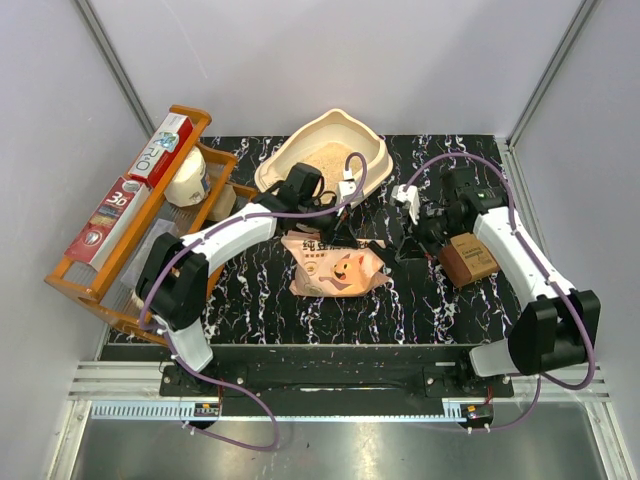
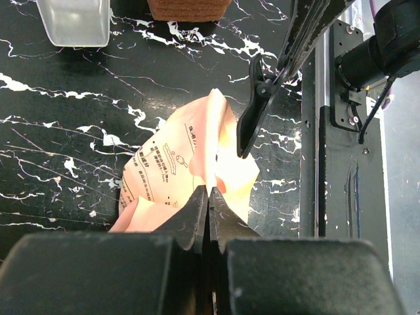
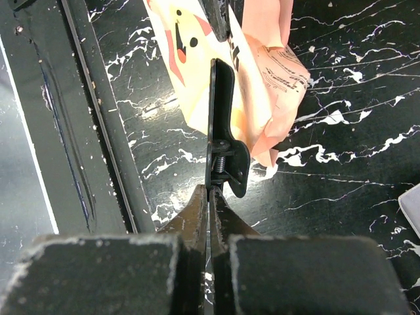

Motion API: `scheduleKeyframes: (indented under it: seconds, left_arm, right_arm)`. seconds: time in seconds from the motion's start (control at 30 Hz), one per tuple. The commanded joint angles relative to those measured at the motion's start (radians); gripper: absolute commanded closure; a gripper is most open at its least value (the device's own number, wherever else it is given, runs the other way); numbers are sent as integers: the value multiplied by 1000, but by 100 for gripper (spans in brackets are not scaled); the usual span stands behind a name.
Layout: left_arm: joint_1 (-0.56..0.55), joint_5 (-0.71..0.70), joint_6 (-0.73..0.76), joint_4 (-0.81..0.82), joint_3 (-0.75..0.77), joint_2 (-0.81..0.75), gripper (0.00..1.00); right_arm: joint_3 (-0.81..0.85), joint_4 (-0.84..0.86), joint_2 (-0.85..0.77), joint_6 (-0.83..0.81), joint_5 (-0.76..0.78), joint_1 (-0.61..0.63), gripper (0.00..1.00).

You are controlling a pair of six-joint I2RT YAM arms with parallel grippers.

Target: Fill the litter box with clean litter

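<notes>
Left gripper (image 2: 209, 197): fingers pinched tight on the top edge of the pink bag (image 2: 177, 170), with the film caught between the tips. The bag is crumpled and stands upright on the black marbled table (image 1: 250, 290), cartoon cat side facing the front in the top view.

Right gripper (image 3: 210, 193): fingers closed on the handle end of a black spring clip (image 3: 222, 125). The clip's long jaw points at the bag and its tip sits at the bag's edge. I can't tell if it's biting the film or just touching it.

Both grippers meet over the bag at mid-table, the left one just left of the right one.

Litter box (image 1: 372, 150): at the far edge of the table, just beyond the left wrist, apart from the bag. Its peaked rim is on the far side. Clean litter (image 1: 322, 157) is in it, a pale sandy layer on the tray floor.

Orange wooden rack (image 1: 100, 280) is on the left, just beside the litter box, with red-and-white cartons on it. A brown box (image 1: 470, 258) sits by the right forearm. A translucent plastic container (image 2: 75, 23) is on the table beyond the bag in the left wrist view.
</notes>
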Motion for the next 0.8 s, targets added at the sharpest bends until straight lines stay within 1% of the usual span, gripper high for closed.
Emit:
scheduleKeyframes:
  seconds: [0.0, 0.1, 0.13, 0.17, 0.23, 0.27, 0.37, 0.53, 0.77]
  left_arm:
    - [-3, 65, -4, 58, 63, 1, 100]
    - [-2, 73, -7, 58, 62, 3, 99]
    - [-2, 75, -7, 58, 63, 3, 98]
    - [-2, 84, -5, 55, 65, 1, 90]
    - [0, 93, 2, 50, 69, 1, 78]
    - [-2, 104, 4, 50, 75, 4, 67]
    - [0, 131, 7, 41, 106, 24, 59]
    - [-5, 159, -1, 41, 143, 61, 58]
    - [-14, 161, -13, 69, 135, 90, 58]
  right_arm:
    - [9, 45, 18, 5, 10, 19, 100]
    - [23, 77, 42, 40, 21, 20, 100]
    - [24, 96, 53, 48, 24, 20, 100]
    - [27, 100, 56, 54, 28, 23, 100]
    - [40, 107, 72, 60, 33, 27, 100]
    - [40, 113, 73, 62, 39, 28, 100]
    - [40, 117, 82, 60, 42, 28, 100]
    - [32, 127, 81, 72, 44, 28, 100]
    - [21, 137, 61, 85, 58, 30, 100]
